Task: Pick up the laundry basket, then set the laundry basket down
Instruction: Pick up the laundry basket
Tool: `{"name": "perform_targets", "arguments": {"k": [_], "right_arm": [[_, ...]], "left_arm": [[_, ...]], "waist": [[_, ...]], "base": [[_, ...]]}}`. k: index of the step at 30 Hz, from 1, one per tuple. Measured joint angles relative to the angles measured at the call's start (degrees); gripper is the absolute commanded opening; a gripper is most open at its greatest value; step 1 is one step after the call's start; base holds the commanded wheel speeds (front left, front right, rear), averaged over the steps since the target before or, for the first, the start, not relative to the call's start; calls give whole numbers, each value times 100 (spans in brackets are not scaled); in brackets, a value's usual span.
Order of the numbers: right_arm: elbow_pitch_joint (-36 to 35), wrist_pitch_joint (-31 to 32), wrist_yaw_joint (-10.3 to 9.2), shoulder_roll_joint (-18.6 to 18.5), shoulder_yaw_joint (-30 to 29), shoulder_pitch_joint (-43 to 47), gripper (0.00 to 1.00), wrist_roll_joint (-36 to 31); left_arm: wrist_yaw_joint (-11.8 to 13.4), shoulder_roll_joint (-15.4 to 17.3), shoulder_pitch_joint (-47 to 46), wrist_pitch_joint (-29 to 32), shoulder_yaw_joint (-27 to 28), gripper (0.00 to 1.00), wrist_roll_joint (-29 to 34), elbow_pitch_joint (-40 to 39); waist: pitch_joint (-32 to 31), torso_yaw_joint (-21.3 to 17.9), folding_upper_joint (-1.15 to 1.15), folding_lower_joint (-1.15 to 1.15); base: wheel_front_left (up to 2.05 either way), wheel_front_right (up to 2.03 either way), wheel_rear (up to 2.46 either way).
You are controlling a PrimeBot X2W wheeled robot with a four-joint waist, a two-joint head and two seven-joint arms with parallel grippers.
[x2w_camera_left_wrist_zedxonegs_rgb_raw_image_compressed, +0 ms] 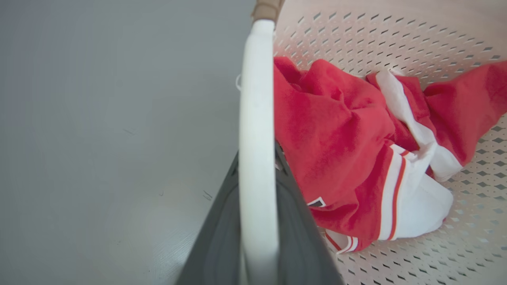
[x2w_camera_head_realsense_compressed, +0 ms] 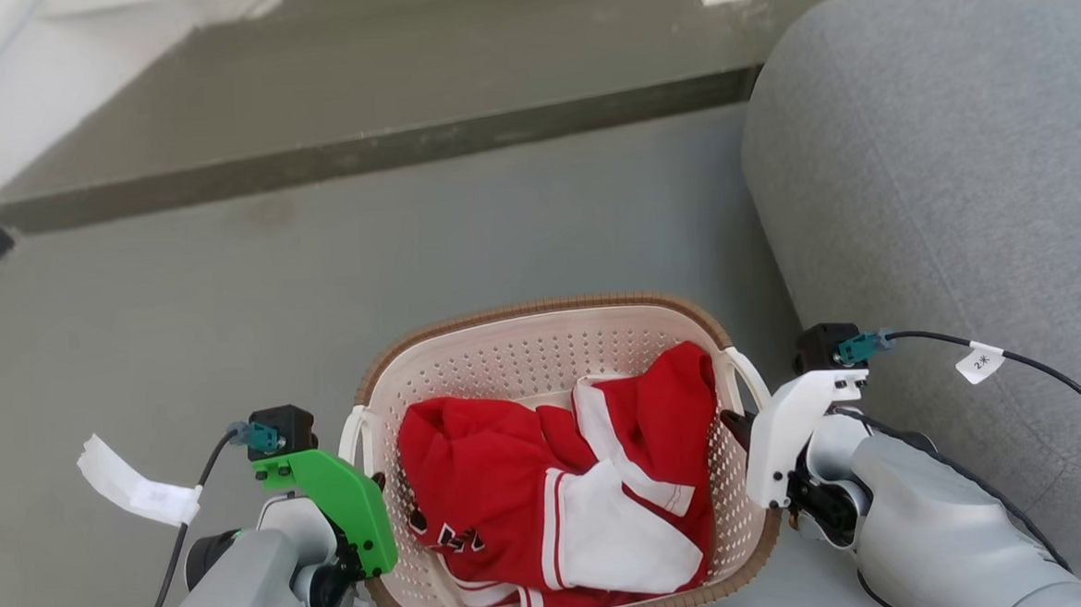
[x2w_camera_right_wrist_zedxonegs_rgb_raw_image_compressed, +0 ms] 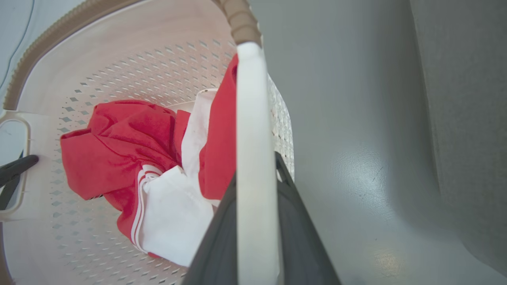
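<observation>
Smooth grey floor (x2w_camera_head_realsense_compressed: 182, 341) runs open to my left and ahead as far as a dark raised ledge (x2w_camera_head_realsense_compressed: 357, 156). A grey upholstered sofa (x2w_camera_head_realsense_compressed: 960, 180) rises close on my right, its rounded side near my right arm with a strip of floor between.

Between my arms sits the cream-white perforated plastic laundry basket (x2w_camera_head_realsense_compressed: 525, 360) with its brown woven-look rim, holding a crumpled red-and-white garment (x2w_camera_head_realsense_compressed: 503, 472). I cannot tell whether its base touches the floor.

My left pincer (x2w_camera_left_wrist_zedxonegs_rgb_raw_image_compressed: 257, 158) is closed on the white left handle (x2w_camera_left_wrist_zedxonegs_rgb_raw_image_compressed: 255, 99), one dark finger on each side. My right pincer (x2w_camera_right_wrist_zedxonegs_rgb_raw_image_compressed: 256, 166) grips the white right handle (x2w_camera_right_wrist_zedxonegs_rgb_raw_image_compressed: 253, 99) the same way.
</observation>
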Motion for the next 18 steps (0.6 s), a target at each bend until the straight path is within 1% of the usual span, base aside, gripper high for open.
{"name": "perform_targets", "arguments": {"k": [8, 18], "right_arm": [[9, 59, -43, -1, 59, 1, 0, 87], [43, 158, -43, 1, 143, -1, 0, 151]], "left_arm": [[0, -9, 10, 71, -15, 0, -81, 27], [-1, -30, 9, 152, -58, 0, -138, 110]], "waist": [[-255, -32, 0, 0], [-327, -49, 0, 0]], "base": [[0, 0, 0], [0, 0, 0]]}}
